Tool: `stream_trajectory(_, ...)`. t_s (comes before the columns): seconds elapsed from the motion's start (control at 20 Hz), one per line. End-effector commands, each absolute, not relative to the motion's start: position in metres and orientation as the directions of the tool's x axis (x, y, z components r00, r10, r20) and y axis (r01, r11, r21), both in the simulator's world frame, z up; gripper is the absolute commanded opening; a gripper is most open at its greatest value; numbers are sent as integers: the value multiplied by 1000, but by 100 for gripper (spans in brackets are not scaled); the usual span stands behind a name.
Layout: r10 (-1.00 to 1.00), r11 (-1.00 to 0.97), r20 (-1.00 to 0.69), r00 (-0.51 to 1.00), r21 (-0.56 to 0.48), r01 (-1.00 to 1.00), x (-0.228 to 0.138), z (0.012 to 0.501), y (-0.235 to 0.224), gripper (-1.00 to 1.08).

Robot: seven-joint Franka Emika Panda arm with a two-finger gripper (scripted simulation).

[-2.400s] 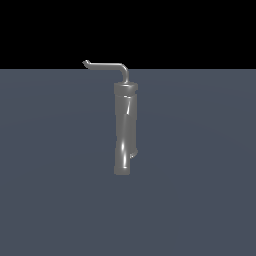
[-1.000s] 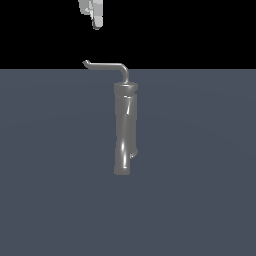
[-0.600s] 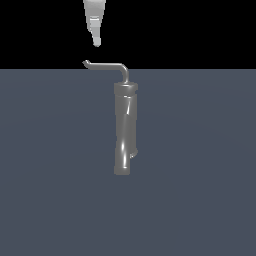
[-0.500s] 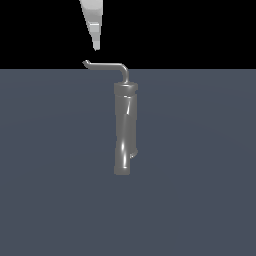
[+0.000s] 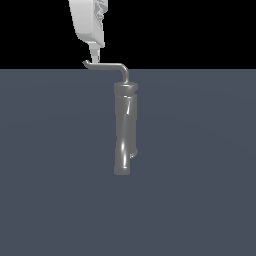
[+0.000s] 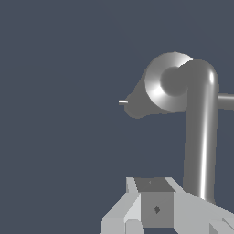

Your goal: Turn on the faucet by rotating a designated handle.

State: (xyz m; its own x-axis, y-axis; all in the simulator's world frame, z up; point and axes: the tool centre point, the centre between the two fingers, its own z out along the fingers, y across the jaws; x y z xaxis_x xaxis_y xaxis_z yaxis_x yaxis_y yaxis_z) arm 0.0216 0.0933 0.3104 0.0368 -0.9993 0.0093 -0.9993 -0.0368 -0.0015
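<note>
One claw (image 5: 95, 56) just above handle (image 5: 106, 66), faucet (image 5: 125, 129) unlabelled

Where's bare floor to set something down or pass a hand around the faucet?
Bare grey floor lies on both sides of the faucet and in front of its lower end. It is crowded only at the handle, where the gripper hangs just above the hooked tip.

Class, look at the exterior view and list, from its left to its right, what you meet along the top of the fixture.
Hooked tip of the handle → the hand just above the rod → the handle's bend → the faucet body below it.
</note>
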Motion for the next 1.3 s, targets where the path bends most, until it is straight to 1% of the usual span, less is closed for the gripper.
stream_trajectory(0.0, -1000, -9, 5, 9, -1, -1000, 25, 306, 95, -100)
stream_trajectory(0.55, -1000, 19, 0, -19, 0, -1000, 29, 300, 97, -100)
stream_trajectory(1.25, -1000, 19, 0, -19, 0, -1000, -14, 300, 100, -100)
